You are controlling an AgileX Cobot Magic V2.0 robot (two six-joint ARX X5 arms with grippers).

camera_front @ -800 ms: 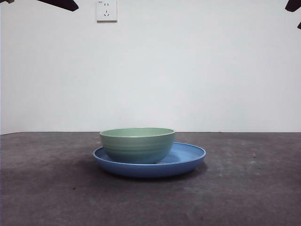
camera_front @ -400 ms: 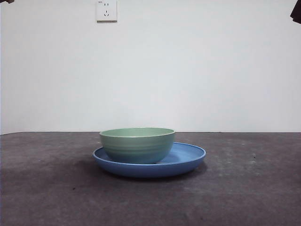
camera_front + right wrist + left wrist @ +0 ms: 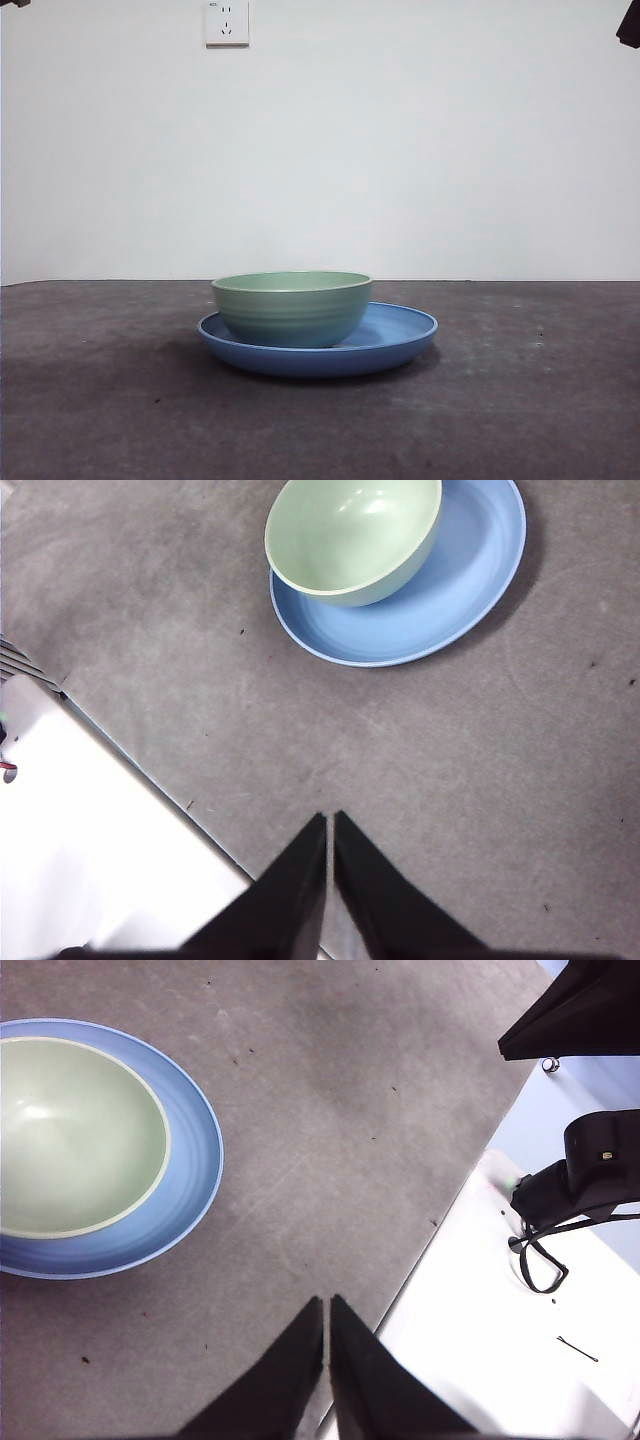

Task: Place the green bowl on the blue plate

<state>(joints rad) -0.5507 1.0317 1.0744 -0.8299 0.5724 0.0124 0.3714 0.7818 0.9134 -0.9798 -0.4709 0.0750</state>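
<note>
Green bowl (image 3: pixel 292 308) is seated on blue plate (image 3: pixel 400 340), off-centre toward one rim, so the placing is judged done; nothing is to be nudged, arms are best kept clear. Left claw (image 3: pixel 327 1310) and right claw (image 3: pixel 330 825) are closed, empty, held high over the table (image 3: pixel 520 400), well apart from the dishes.
</note>
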